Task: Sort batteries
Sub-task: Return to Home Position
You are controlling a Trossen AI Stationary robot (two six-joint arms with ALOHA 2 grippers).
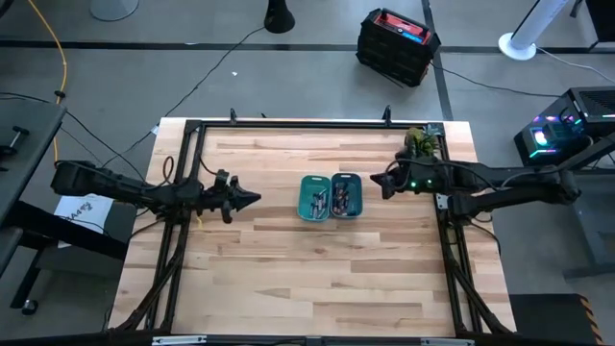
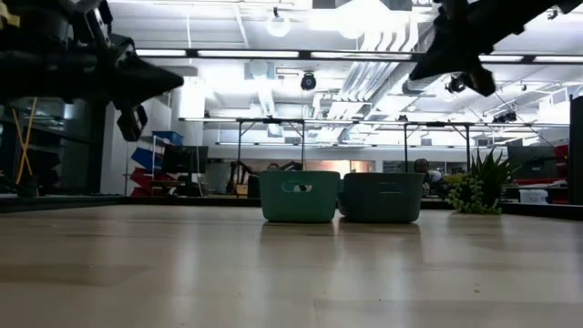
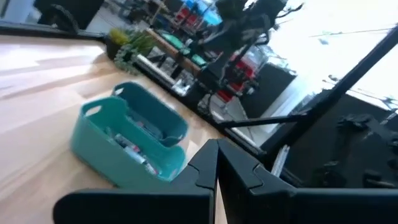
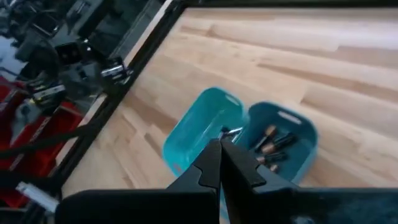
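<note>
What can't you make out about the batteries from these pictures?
High view: the batteries in the teal bins are too small to count or tell apart.
Low view: the bins' walls hide every battery.
Right wrist view: the right gripper, fingers together, covers the bins' near ends.
Left wrist view: past the left gripper, the nearer bin's wall hides part of the farther bin's inside.
</note>
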